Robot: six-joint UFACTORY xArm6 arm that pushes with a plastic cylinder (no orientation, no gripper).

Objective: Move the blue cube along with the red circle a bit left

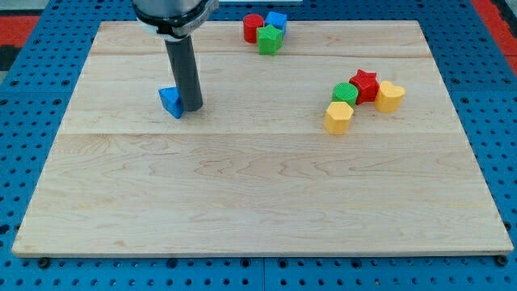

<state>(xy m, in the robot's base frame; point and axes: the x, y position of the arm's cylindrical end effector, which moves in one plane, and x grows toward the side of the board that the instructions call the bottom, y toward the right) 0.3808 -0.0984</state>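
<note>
The blue cube sits at the view's top, right of centre, touching the red circle on its left. A green star-like block presses against both from below. My tip rests on the board far to the left and below this cluster. It touches the right side of a blue triangular block. The rod rises from the tip toward the view's top.
A second cluster lies at the view's right: a red star, a green circle, a yellow hexagon-like block and a yellow block. The wooden board sits on a blue pegboard.
</note>
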